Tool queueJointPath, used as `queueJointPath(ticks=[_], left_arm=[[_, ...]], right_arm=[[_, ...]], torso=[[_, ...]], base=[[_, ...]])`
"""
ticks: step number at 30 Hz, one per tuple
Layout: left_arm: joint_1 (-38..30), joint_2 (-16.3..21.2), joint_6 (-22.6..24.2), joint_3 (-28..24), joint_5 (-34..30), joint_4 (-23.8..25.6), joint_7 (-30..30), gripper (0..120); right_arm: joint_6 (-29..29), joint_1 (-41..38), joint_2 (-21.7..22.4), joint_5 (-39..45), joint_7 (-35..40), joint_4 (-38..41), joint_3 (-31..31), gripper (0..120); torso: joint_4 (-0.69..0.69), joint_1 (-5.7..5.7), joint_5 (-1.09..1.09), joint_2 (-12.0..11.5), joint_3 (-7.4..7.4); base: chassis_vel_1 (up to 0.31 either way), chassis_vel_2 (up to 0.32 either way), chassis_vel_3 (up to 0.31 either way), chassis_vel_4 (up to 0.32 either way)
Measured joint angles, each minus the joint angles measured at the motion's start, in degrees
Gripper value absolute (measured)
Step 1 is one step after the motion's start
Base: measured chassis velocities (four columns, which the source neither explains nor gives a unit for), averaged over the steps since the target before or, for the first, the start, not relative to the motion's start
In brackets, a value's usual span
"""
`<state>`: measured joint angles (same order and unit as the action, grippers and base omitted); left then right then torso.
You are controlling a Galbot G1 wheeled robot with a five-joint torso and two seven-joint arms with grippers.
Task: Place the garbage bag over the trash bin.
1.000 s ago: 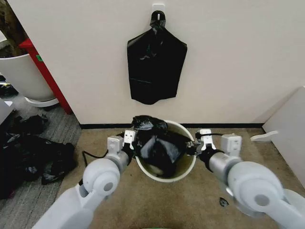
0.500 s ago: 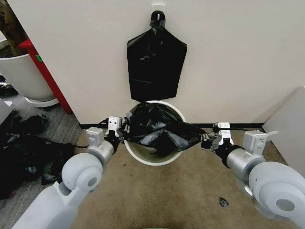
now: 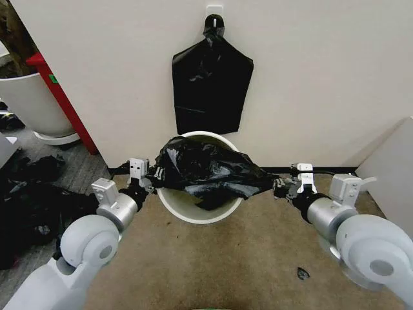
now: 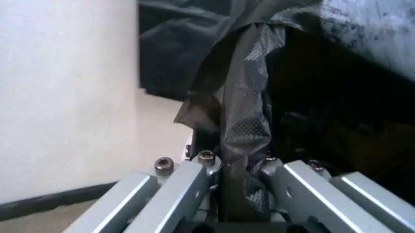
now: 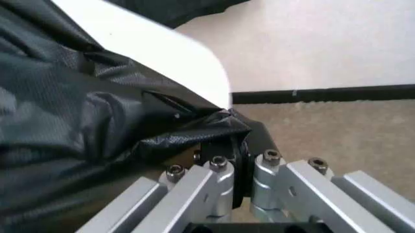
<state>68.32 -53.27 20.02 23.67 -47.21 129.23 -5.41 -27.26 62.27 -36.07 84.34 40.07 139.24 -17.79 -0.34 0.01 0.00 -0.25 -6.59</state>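
- Since a second ago both arms have swung outward, pulling the garbage bag (image 3: 205,169) wide above the trash bin (image 3: 193,212)
- left tool (image 3: 147,175) pinches one edge; right tool (image 3: 281,187) pinches the other
- film looks light, floppy, slippery, easily torn; grip the mouth's hem, not the body

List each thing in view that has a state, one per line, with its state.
garbage bag: stretched wide between both grippers, above the bin's mouth, not yet over the rim.
trash bin: upright, open, unlined.
left gripper: shut on the bag's edge.
right gripper: shut on the bag's opposite edge.
hanging bag: flat on wall hook.
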Motion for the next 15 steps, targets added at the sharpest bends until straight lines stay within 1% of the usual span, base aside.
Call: queueJointPath(ticks=[4,15], left_arm=[[0.49,-0.16,-0.72,0.36,-0.95,-0.03,1.85,1],[-0.36,-0.44,-1.06,0.71,-3.49,0.21,2.44,1]], right_arm=[[-0.11,-0.09,-0.02,0.32,-2.90,-1.53,-0.40,0],[-0.67,0.27,0.02,0.63,-2.91,-4.02,-1.34,0]], torso=[[0.00,0.00,0.00,0.00,0.00],[0.00,0.00,0.01,0.00,0.00]], base=[[0.000,0.000,0.000,0.000],[0.000,0.000,0.000,0.000]])
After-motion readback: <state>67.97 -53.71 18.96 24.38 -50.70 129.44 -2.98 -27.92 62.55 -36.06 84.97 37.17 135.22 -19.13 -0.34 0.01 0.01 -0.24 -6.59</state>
